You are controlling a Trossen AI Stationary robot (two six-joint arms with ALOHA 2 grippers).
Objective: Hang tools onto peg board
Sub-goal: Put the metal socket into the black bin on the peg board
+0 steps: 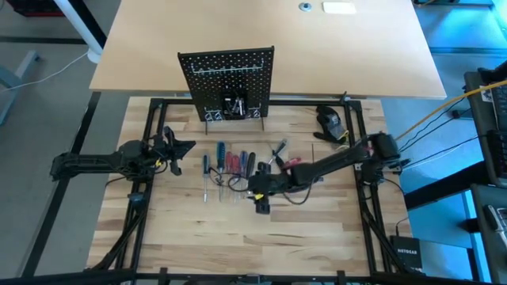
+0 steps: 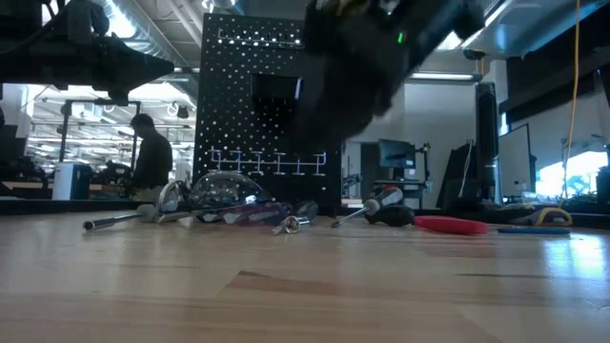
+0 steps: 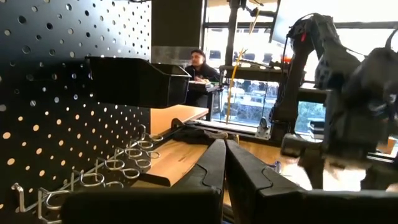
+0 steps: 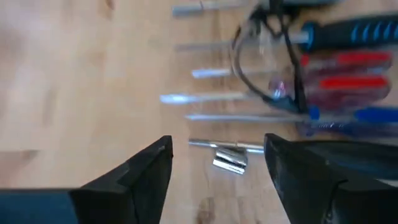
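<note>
The black peg board (image 1: 227, 79) stands upright at the table's far middle, on thin wire feet. Several screwdrivers (image 1: 230, 162) with blue, red and black handles lie side by side on the wood in front of it, with red-handled pliers (image 1: 289, 162) to their right. My right gripper (image 4: 217, 146) hovers open, slanting down just near of the screwdrivers' silver shafts (image 4: 217, 96). A small silver bit (image 4: 230, 158) lies on the table between its fingers, untouched. My left gripper (image 3: 224, 168) waits shut at the table's left, level, holding nothing.
A dark rounded lump (image 1: 329, 119) sits at the far right of the work area. A clear rounded thing with a dark wire loop (image 4: 267, 68) lies over the screwdrivers. A black frame (image 1: 150, 119) borders the wooden top. A person (image 2: 148, 157) stands in the room beyond.
</note>
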